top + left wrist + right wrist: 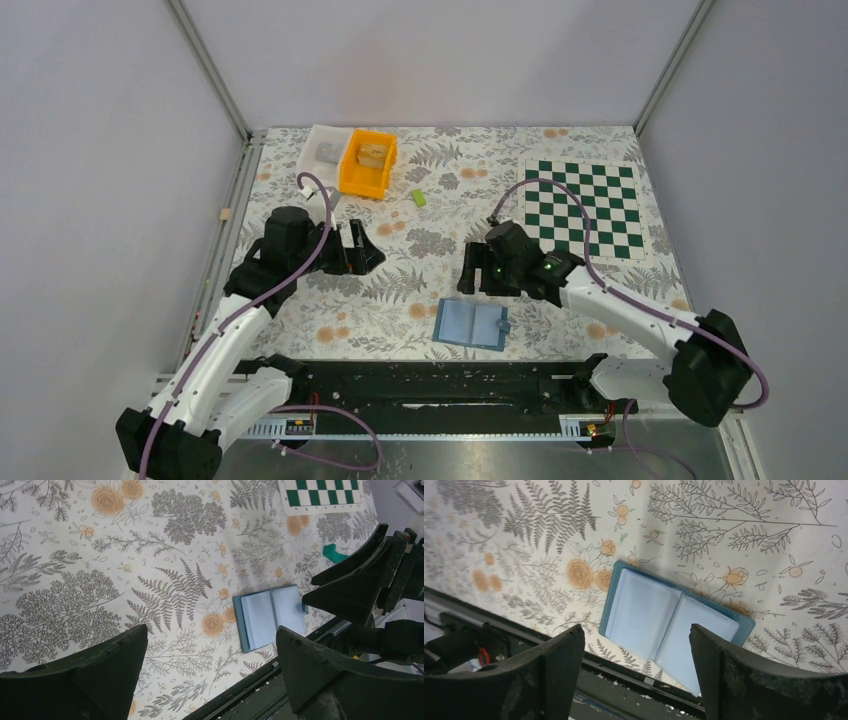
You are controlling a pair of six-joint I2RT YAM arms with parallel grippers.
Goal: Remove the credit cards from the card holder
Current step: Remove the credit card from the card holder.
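The blue card holder (470, 323) lies open and flat near the table's front edge, showing pale blue sleeves (659, 617); I cannot make out cards inside it. My right gripper (480, 278) hovers just behind it, jaws open and empty (636, 627). A teal-green object peeks out on the cloth past the right gripper's fingers (350, 580). My left gripper (362, 250) hangs open and empty (211, 630) over the cloth, left of the card holder (272, 615).
At the back left stand an orange bin (368, 163) and a white tray (325, 148), with a small lime-green block (419, 197) beside them. A green chessboard mat (585, 205) lies at the back right. The black rail (430, 380) runs along the near edge.
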